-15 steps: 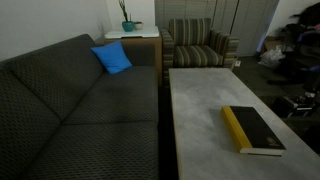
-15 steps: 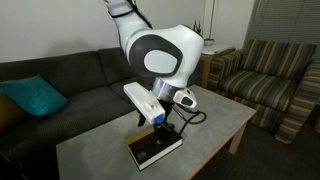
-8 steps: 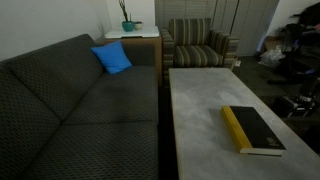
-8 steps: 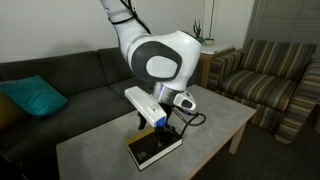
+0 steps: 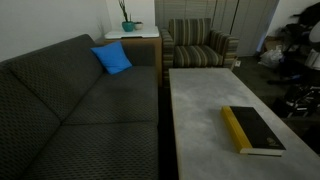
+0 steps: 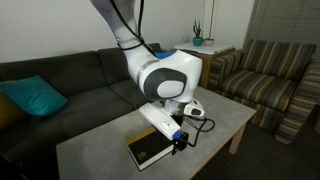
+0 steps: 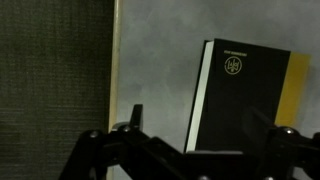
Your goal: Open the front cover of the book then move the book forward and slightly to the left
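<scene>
The book (image 5: 254, 130) lies shut and flat on the grey table (image 5: 200, 100), black front cover (image 7: 243, 92) up, yellow spine (image 7: 297, 85) along one long side. It also shows in an exterior view (image 6: 150, 151) near the table's front edge. My gripper (image 7: 207, 128) hangs above the book with its fingers spread wide, open and empty; one finger is over the bare table beside the white page edge, the other over the black cover. In an exterior view the gripper (image 6: 181, 139) sits just over the book's end.
A dark sofa (image 5: 70, 110) runs along the table's side with a blue cushion (image 5: 112, 58). A striped armchair (image 5: 200, 45) stands beyond the table's far end. A small side table with a plant (image 5: 128, 25) stands in the corner.
The arm has swung lower and across the book, so the wrist now sits at the book's end. The book has not moved and stays shut.
</scene>
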You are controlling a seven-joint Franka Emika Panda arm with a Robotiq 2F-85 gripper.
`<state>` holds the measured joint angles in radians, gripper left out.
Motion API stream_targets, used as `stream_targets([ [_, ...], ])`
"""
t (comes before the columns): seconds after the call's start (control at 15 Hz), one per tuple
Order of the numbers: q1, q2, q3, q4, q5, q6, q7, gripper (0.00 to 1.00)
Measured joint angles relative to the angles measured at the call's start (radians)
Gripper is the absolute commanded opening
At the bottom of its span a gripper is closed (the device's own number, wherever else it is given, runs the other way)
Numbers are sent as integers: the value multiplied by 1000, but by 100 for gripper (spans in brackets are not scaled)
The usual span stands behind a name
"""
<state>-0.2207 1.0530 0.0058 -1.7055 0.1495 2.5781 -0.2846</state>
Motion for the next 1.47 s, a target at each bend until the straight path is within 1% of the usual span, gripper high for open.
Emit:
stream_targets([
  [0.27, 1, 96, 0, 111, -21, 53, 45, 100],
  [0.67, 0, 244, 0, 299, -21, 50, 81, 100],
  [0.93, 0, 328, -2, 405, -25, 36, 95, 100],
  [1.27, 1, 420, -14, 528, -32, -26, 122, 100],
  [1.33, 1, 427, -15, 536, -32, -32, 124, 100],
  [1.4, 1, 426, -15, 536, -32, -35, 124, 92],
  [1.47, 1, 424, -14, 536, -32, -39, 124, 74],
])
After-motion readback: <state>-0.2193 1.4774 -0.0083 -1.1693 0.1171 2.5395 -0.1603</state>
